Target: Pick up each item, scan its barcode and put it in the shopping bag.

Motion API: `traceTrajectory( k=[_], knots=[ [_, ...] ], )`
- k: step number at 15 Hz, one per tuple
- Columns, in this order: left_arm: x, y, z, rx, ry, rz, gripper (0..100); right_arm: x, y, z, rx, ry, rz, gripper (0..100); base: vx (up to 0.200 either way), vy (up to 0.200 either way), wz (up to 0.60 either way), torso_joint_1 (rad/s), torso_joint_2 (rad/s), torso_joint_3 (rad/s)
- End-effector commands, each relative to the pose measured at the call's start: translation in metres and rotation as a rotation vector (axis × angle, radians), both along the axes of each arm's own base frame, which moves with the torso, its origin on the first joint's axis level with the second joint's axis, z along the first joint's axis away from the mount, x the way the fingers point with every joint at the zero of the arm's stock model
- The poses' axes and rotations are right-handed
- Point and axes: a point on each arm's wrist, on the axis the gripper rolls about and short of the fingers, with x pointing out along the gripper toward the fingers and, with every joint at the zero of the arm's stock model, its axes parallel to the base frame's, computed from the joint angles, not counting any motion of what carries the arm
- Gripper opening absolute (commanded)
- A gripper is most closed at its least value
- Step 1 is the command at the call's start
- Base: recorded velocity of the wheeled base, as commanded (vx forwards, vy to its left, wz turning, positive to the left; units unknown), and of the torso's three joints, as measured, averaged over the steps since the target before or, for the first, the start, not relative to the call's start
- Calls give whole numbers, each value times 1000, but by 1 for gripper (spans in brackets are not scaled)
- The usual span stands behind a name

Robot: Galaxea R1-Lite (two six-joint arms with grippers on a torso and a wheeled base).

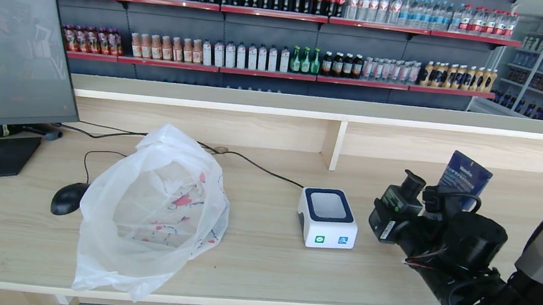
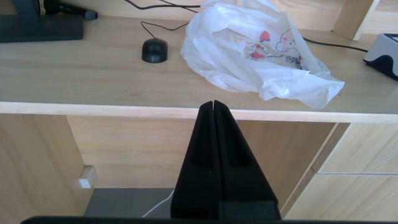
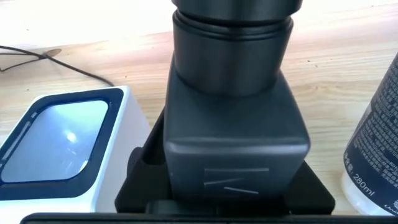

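Shopping bag (image 1: 153,215) lies on the wooden counter (image 1: 261,272) — white scanner (image 1: 327,217) near it.
Left gripper (image 2: 214,107) is pinched closed below the counter's edge; right gripper (image 3: 221,193) clamps a dark bottle (image 3: 230,112) beside the scanner — drink shelves (image 1: 268,14) stand behind.

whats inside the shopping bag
Through the bag, red and pink patches show. Whether they are items or print cannot be told; its crumpled folds hide the rest.

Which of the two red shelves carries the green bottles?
The lower shelf: its green bottles stand near the middle, between white bottles and dark ones.
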Motion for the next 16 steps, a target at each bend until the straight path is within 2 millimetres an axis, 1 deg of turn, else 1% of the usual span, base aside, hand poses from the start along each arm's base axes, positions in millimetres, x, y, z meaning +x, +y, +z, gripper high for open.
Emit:
traceTrajectory(
  k=[1,6,9,12,14,16],
  knots=[
    [0,0,0,-1,0,0,0,-9,-3,15,12,-36,1,0,0,0,0,0,0,0],
    [0,0,0,-1,0,0,0,-31,-8,36,24,-78,7,0,0,0,0,0,0,0],
    [0,0,0,-1,0,0,0,-49,-9,46,20,-96,28,0,0,0,0,0,0,0],
    [0,0,0,-1,-2,0,0,-80,-2,55,17,-104,97,0,0,0,0,0,0,0],
    [0,0,0,-1,-2,0,0,-95,-2,59,22,-113,123,0,0,0,0,0,0,0],
    [0,0,0,-1,0,0,0,-119,-12,63,24,-118,128,0,0,0,0,0,0,0]
  ],
)
